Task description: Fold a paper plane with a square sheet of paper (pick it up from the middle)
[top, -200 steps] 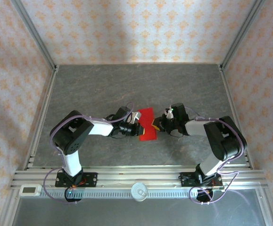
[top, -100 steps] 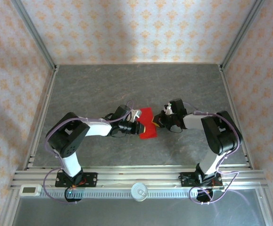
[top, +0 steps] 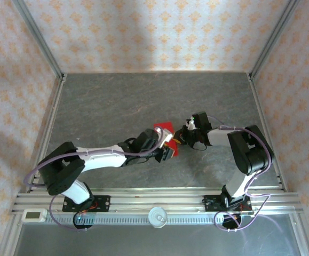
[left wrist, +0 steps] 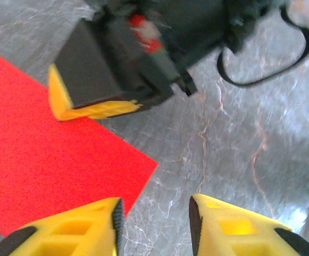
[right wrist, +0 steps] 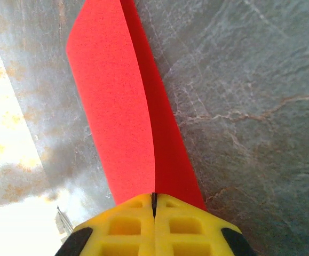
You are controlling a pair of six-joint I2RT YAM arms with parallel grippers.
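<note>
Square sheet of paper (top: 164,128), bright red and already creased, lies near the middle of the tabletop (top: 106,101), a little toward its right edge, with both arms meeting over it. The right fingers (right wrist: 133,221) are pressed together on the sheet's right-hand side, and the red paper runs out from between their tips. In the right wrist view a crease leads away from the pinch, with one panel raised beside a darker one.

The left fingers (left wrist: 98,224) stand apart with nothing between them. In the left wrist view one hangs over a corner of the sheet and the other over bare tabletop; whether either touches down cannot be told. From above, they reach over the sheet's near side, just beside the right fingers.

The step in hand looks like setting a fold, one arm anchoring while the other is free to press. Doing it well probably depends on the anchoring pinch not shifting, so the square sheet of paper cannot slide on the smooth tabletop. The free fingers would best come down on the raised panel, not on its loose corner. The edges should be lined up before the crease is flattened, and pressure should run along the fold line. Paper this thin is likely to buckle or tear if the two arms pull against each other.
</note>
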